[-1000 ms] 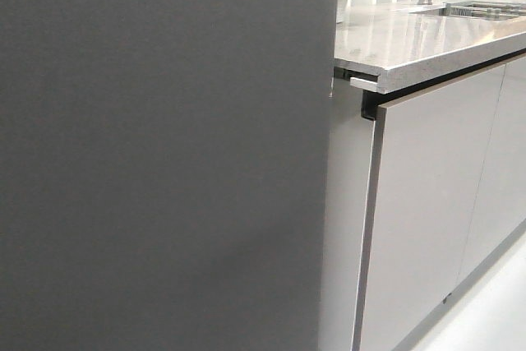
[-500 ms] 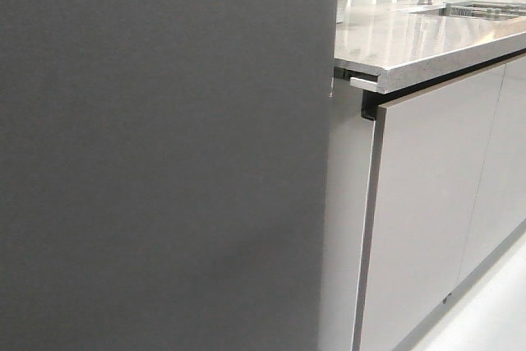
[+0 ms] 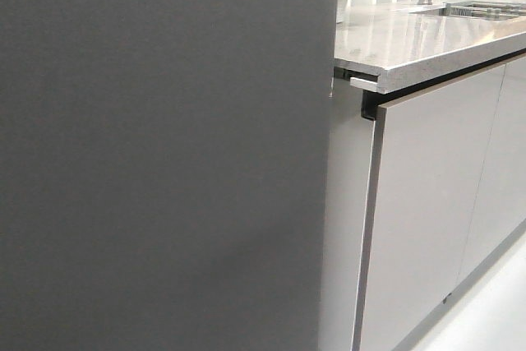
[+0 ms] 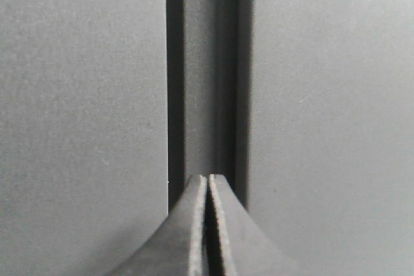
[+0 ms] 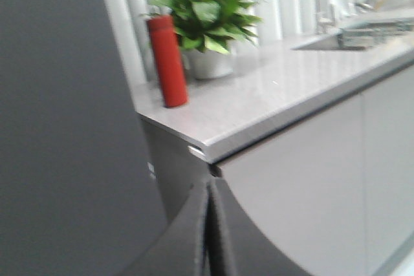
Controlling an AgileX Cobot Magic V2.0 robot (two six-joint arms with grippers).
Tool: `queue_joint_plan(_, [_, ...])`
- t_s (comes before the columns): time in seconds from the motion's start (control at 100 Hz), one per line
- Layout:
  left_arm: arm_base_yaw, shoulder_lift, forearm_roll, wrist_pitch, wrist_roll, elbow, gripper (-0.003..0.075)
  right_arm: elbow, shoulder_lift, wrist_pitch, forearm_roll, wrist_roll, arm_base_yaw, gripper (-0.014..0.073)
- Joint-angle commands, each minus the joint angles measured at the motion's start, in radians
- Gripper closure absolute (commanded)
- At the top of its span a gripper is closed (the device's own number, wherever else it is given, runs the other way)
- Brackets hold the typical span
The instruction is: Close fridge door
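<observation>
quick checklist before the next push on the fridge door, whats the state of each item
1. Left gripper shut: ok, fingers pressed together.
2. Left gripper lined up with the dark vertical gap between the two panels: ok; contact with it: cannot tell.
3. Right gripper shut and holding nothing: ok.
4. Fridge door fully closed: cannot tell; it fills the front view and no latch shows.
5. Red bottle and potted plant sit back on the countertop, away from the door: ok.

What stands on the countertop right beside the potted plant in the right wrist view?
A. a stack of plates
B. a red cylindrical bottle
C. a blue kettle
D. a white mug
B: a red cylindrical bottle stands upright on the countertop, next to the potted plant.
</observation>
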Motion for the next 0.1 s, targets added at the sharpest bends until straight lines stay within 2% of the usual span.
queue_joint_plan(0.0, [-0.003, -0.020, -0.006, -0.072, -0.005, 0.035, 0.0740, 0.019, 0.002, -0.060, 0.002, -0.002, -0.006, 0.0638])
queue_joint_plan(0.09, [-0.003, -0.020, -0.006, -0.072, -0.005, 0.035, 0.0740, 0.019, 0.002, -0.060, 0.002, -0.002, -0.006, 0.0638])
